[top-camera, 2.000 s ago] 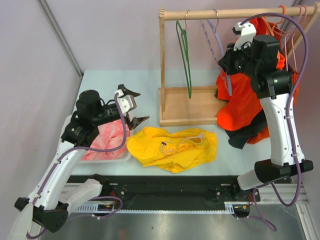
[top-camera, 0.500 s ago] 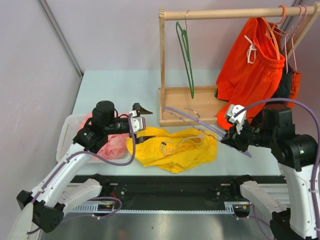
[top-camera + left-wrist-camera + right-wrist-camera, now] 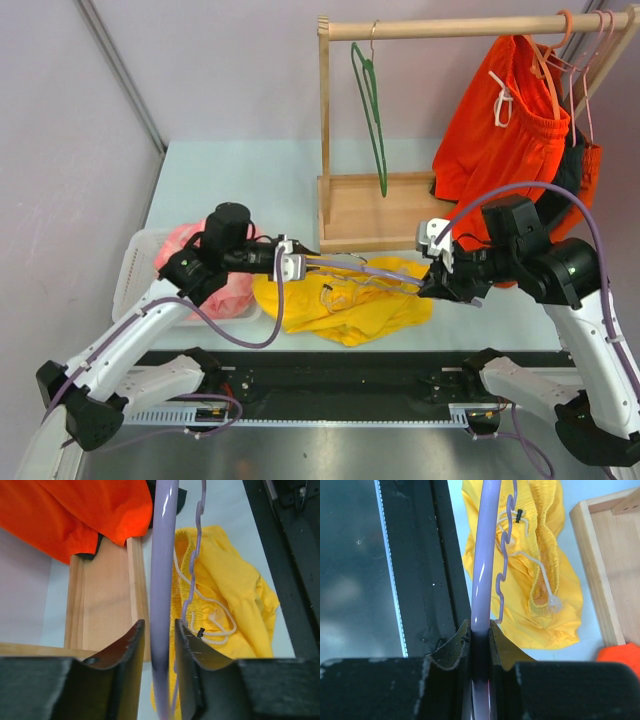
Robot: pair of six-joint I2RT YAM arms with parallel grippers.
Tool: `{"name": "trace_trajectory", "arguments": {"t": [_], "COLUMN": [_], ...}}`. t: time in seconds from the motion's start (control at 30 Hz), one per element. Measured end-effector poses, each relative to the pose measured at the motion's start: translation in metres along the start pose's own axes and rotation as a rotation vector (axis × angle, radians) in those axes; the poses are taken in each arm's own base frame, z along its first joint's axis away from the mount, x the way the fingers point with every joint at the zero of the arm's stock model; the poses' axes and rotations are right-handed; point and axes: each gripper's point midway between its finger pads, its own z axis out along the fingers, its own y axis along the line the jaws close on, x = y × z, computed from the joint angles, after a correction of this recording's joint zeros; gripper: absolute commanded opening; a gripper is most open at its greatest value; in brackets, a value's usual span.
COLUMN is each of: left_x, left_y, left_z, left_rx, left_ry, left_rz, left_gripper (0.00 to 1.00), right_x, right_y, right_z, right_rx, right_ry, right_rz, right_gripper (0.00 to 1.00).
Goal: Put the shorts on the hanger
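The yellow shorts [image 3: 350, 310] lie crumpled on the table in front of the wooden rack, white drawstring up. The lilac hanger [image 3: 365, 270] is held level well above them, between my two grippers. My left gripper [image 3: 303, 262] is at its left end. In the left wrist view this gripper [image 3: 159, 627] has closed in on the hanger's thick bar [image 3: 165, 555], with the shorts [image 3: 235, 600] beyond. My right gripper [image 3: 428, 288] holds the right end. In its wrist view the gripper [image 3: 480, 627] is clamped tight on the bar [image 3: 482, 555] above the shorts [image 3: 535, 540].
The wooden rack [image 3: 370, 215] stands behind, with a dark green hanger [image 3: 372, 110] and orange-red shorts [image 3: 500, 130] on its rail. A white bin [image 3: 130, 270] holding pink cloth [image 3: 215, 285] sits at the left. A black rail [image 3: 330, 375] runs along the near table edge.
The right arm brought the lilac hanger down from the rack rail to well above the shorts. The left gripper moved right and closed from wide open onto the hanger's other end.
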Motion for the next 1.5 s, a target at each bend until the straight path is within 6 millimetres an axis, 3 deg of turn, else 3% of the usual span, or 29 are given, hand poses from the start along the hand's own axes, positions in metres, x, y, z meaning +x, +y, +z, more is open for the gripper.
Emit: {"name": "trace_trajectory", "arguments": {"t": [0.03,0.07,0.13,0.27,0.43,0.57,0.73,0.83,0.87,0.93,1.0,1.2,1.37,1.5], "left_x": [0.001,0.002,0.004,0.005,0.011,0.013,0.015,0.016,0.016,0.017,0.018,0.018,0.046,0.063], "left_y": [-0.002,-0.003,-0.005,-0.004,-0.006,0.000,0.002,0.003,0.003,0.004,0.004,0.016,0.037,0.029], "left_z": [0.002,0.003,0.005,0.003,0.004,0.006,0.006,0.007,0.007,0.007,0.006,-0.012,-0.038,-0.039], "left_rx": [0.009,0.019,0.031,0.023,0.025,0.007,-0.011,-0.020,-0.023,-0.030,-0.034,-0.102,-0.188,-0.159], "left_ry": [0.004,0.008,0.019,0.033,0.066,0.087,0.102,0.109,0.112,0.120,0.126,0.107,0.170,0.226], "left_rz": [-0.008,-0.015,-0.031,-0.063,-0.139,-0.187,-0.225,-0.224,-0.224,-0.230,-0.234,-0.316,-0.414,-0.460], "left_gripper": [0.05,0.01,0.00,0.00,0.00,0.00,0.00,0.00,0.00,0.17,0.37,0.55,0.64,0.69], "right_x": [0.000,0.000,0.002,0.003,-0.007,-0.026,-0.042,-0.048,-0.049,-0.052,-0.053,-0.045,-0.031,-0.017], "right_y": [0.001,0.001,0.001,-0.005,-0.021,-0.034,-0.047,-0.050,-0.049,-0.048,-0.048,-0.045,-0.048,-0.043], "right_z": [0.001,0.001,0.002,0.004,0.010,0.021,0.052,0.067,0.070,0.075,0.076,0.063,0.024,0.011], "right_rx": [-0.004,-0.008,-0.006,0.030,0.081,0.080,0.041,0.021,0.016,0.002,0.007,0.040,0.150,0.174], "right_ry": [0.002,0.006,0.019,0.043,0.045,0.031,0.031,0.028,0.025,0.020,0.022,0.022,0.015,0.030], "right_rz": [-0.004,-0.008,-0.012,0.008,-0.018,-0.032,-0.043,-0.053,-0.055,-0.067,-0.076,-0.108,-0.081,-0.056], "right_gripper": [0.02,0.08,0.22,0.58,0.61,0.58,0.48,0.30,0.14,0.00,0.00,0.00,0.00,0.00]}}
